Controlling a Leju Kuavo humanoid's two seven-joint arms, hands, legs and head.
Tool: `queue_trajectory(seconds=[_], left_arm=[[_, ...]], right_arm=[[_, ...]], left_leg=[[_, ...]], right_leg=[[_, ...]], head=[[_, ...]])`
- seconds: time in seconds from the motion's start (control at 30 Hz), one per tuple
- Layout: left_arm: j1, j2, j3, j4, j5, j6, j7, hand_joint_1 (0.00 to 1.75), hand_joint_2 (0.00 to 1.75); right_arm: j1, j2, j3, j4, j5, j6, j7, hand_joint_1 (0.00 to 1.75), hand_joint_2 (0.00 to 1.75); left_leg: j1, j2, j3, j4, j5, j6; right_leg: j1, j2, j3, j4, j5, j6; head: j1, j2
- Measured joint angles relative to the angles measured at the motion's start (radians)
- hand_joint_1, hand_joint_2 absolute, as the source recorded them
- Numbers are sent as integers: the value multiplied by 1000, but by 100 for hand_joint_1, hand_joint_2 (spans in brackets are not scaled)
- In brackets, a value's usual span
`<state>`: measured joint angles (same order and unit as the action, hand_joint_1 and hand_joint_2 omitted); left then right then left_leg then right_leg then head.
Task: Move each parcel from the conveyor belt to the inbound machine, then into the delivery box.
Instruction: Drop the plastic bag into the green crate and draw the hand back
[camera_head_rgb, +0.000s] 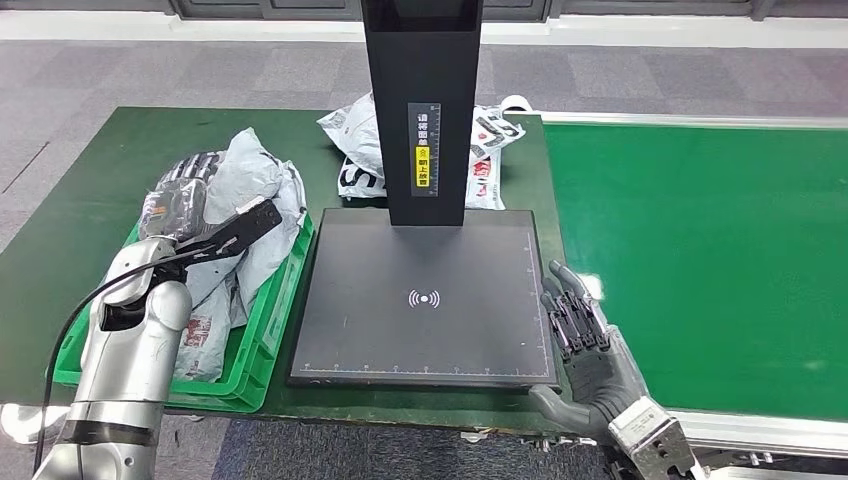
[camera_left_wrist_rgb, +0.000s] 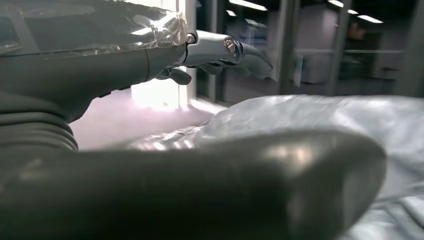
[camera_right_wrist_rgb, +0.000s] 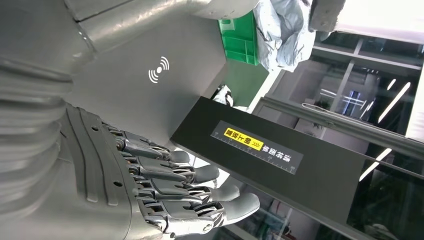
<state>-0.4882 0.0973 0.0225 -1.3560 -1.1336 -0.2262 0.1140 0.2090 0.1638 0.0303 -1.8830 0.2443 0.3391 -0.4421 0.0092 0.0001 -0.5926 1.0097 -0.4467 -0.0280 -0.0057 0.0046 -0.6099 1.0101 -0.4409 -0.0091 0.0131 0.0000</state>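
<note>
Standing beside the rig, the onlooker sees the long green conveyor belt (camera_head_rgb: 700, 260) running along the robot's right, with no parcel on the stretch in view. Next in size, the flat dark grey inbound machine (camera_head_rgb: 425, 300) with its black upright column lies between belt and box; its scanning plate is bare. Behind the column rest white plastic mailer bags (camera_head_rgb: 490, 150) on the green mat. The green plastic delivery box (camera_head_rgb: 270, 330) sits just left of the machine and holds several crumpled grey poly-bag parcels (camera_head_rgb: 260, 185).

The left hand (camera_head_rgb: 180, 205) hovers over the box, close above the parcels; it grips none, since the wrist view shows only its thumb and extended fingers over grey film. The right hand (camera_head_rgb: 580, 340) rests at the plate's right edge, fingers (camera_right_wrist_rgb: 200, 175) straight and apart, holding nothing.

Judgement: one deposit into the box appears just completed or finishing. The next move calls for the right hand to reach onto the belt for a fresh parcel once one arrives.
</note>
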Motion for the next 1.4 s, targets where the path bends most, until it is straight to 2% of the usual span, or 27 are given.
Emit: queue_trajectory(seconds=[0.23, 0.3, 0.43, 0.53, 0.6, 0.67, 0.8, 1.03, 1.27, 1.4], left_arm=[[0, -11, 0, -33, 201, -5, -70, 0, 0], [-2, -15, 3, -43, 384, -29, -134, 0, 0], [-1, -17, 36, -86, 954, -164, -278, 0, 0], [13, -28, 69, -137, 1273, -234, -309, 0, 0], [27, -42, 78, -158, 1361, -237, -299, 0, 87], [39, -59, 78, -164, 1379, -220, -295, 0, 175], [81, -103, 30, -164, 1298, -188, -327, 0, 175], [225, -194, -186, -116, 1221, -137, -401, 0, 175], [336, -280, -294, -21, 1215, -109, -371, 0, 175], [372, -308, -323, 38, 1181, -83, -371, 0, 175]], right_arm=[[2, 1, -17, 0, 1, -6, 6, 0, 175], [1, 1, -18, 0, 1, -11, 9, 0, 175], [-8, -1, -19, 13, -8, -11, 15, 0, 175], [-26, -4, -19, 30, -11, -13, 20, 0, 175], [-35, -4, -19, 37, -8, -16, 27, 0, 175], [-44, -4, -19, 40, -3, -21, 38, 0, 175], [-52, -4, -20, 45, 13, -33, 56, 0, 175], [-53, -2, -35, 74, 49, -91, 89, 0, 175], [-57, 21, -74, 122, 43, -295, 208, 0, 175], [-58, 24, -87, 159, 52, -347, 249, 0, 175]], left_leg=[[0, 0, 0, 0, 0, 0], [0, 0, 0, 0, 0, 0], [0, 2, 0, 0, 0, 0], [0, 2, 0, 0, 0, 0], [0, 0, 0, 0, 0, 0], [0, 0, 0, 0, 0, 0], [-1, 0, 1, 0, 0, 1], [-4, 0, 1, 0, -2, 4], [-4, 0, 0, 0, -4, 4], [-4, 0, 1, 0, -4, 4]], right_leg=[[0, 0, 0, 0, 0, 0], [0, 0, 0, 0, 0, 0], [0, 1, 0, 0, 0, 0], [0, 1, 0, 0, 0, 0], [0, 0, 1, 0, 0, 0], [0, -1, 1, 0, 0, 0], [-1, -1, 1, 0, 0, 0], [-3, 0, 1, 0, -1, 2], [-5, -1, 1, 0, -3, 4], [-5, 0, 1, 0, -3, 4]], head=[[0, 0], [0, 0], [0, 0], [0, 0], [0, 0], [0, 0], [0, 0], [0, 0], [0, 0], [0, 0]])
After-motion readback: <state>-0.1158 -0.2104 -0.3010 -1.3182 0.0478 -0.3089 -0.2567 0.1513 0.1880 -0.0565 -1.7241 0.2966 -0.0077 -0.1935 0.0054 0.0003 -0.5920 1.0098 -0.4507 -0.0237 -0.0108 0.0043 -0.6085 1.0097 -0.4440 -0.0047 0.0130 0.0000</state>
